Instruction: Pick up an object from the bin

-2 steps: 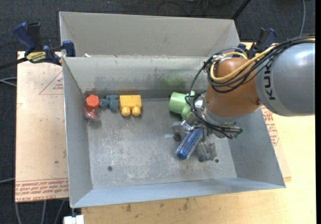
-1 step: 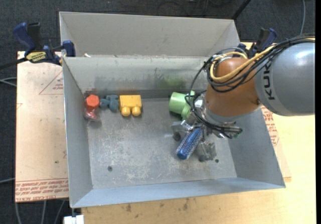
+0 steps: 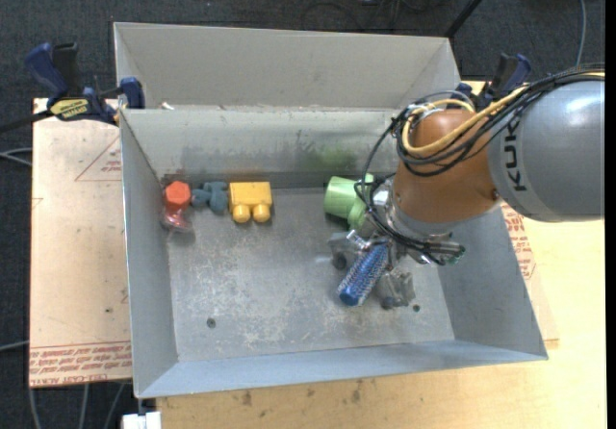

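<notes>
My gripper is low in the right half of the bin, under the arm's orange cover. It stands open, one grey finger to the upper left and the other to the lower right. Between them a blue bristly brush lies slanted on the bin floor. Whether the fingers touch it I cannot tell. A light green cup lies on its side just above the gripper, near the back wall.
Along the back wall at the left lie a yellow two-knob block, a small blue-grey piece and a red item with an orange round top. Bare floor spreads over the bin's front left.
</notes>
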Controlling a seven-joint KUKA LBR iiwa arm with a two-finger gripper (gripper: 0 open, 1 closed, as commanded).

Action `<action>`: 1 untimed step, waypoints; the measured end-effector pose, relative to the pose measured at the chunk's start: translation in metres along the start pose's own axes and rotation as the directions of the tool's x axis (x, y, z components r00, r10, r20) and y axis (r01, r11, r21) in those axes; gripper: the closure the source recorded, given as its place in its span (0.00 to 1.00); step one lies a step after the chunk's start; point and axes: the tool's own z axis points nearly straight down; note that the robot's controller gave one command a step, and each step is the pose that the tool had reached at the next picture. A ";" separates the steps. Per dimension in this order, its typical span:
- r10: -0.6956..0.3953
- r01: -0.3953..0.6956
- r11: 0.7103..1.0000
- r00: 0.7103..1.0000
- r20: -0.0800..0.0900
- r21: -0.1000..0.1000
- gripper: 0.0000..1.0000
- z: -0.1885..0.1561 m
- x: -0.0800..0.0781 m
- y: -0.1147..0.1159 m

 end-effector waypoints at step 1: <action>0.003 -0.003 1.000 1.000 0.000 0.000 0.00 0.000 -0.001 0.000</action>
